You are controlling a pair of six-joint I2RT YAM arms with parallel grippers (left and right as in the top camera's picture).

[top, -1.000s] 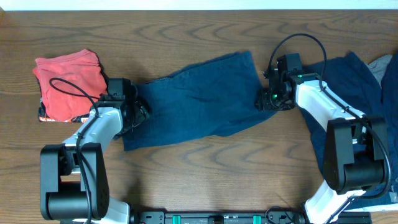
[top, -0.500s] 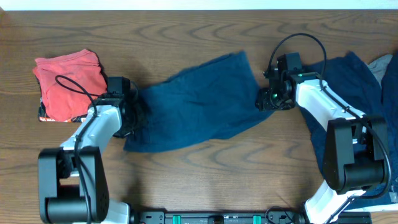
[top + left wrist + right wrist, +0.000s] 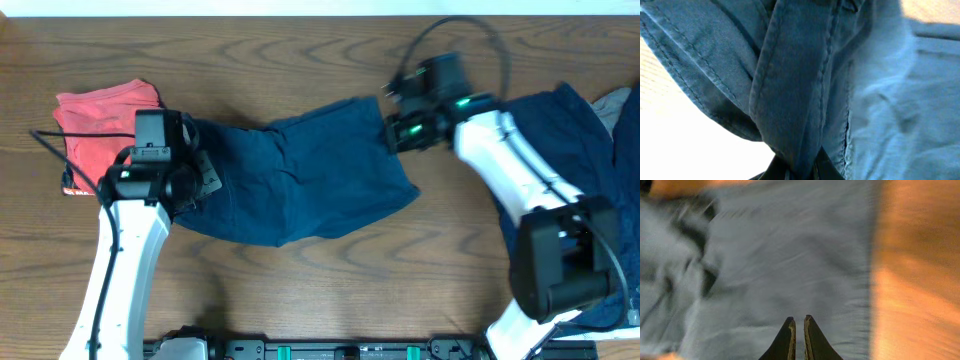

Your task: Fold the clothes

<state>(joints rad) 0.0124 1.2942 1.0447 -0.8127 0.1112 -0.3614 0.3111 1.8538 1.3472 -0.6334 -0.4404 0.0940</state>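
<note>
Navy clothes (image 3: 300,180) overhead; left wrist shows left end effector (image 3: 796,166) pinching seam (image 3: 826,65)

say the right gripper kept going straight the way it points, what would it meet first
The navy garment: the right gripper points across its cloth, which fills the line ahead. The picture is blurred, so depth is unclear; the gripper seems already shut on it.

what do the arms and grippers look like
The left arm and right arm match: smooth white links with bulky black joints. A thin black cable loops off each wrist. Green lights glow on the right wrist. The right gripper has slim, dark, tapered fingers; the left gripper looks dark too.
</note>
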